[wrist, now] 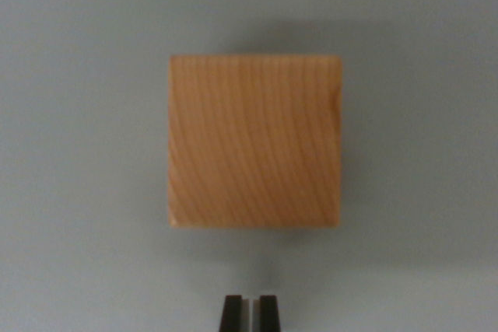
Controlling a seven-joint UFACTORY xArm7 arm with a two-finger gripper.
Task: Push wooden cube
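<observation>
Wrist view, wooden cube (255,141): one square face is seen from straight above, filling the middle of the frame; the face is light tan, with fine grain lines curving from the top towards the lower right.
Wrist view, cube edges: the edges are seen roughly parallel to the frame borders, the outline being slightly soft because the picture is blurred.
Wrist view, cube placement: the cube is set flat on the table (78,145), upright and not tilted as far as can be judged; its side faces are not seen.
Wrist view, shadow: a dim shadow is cast on the surface above the cube's top edge and along the side at the wrist view's right.
Wrist view, table: a plain, pale grey-green surface is seen on all sides of the cube; nothing else is seen lying on it.
Wrist view, gripper (250,310): only two dark fingertips (231,312) are seen, rising from the bottom edge on either side of the frame's centre line.
Wrist view, gripper opening: the two tips are held almost together, with only a thin pale sliver between them; nothing is gripped between them.
Wrist view, gripper against cube: the tips are placed below the cube's lower edge in the frame, near it but apart from it, a strip of bare table being seen between; no contact is seen.
Wrist view, alignment: the tips are lined up roughly under the middle of the cube's lower edge.
</observation>
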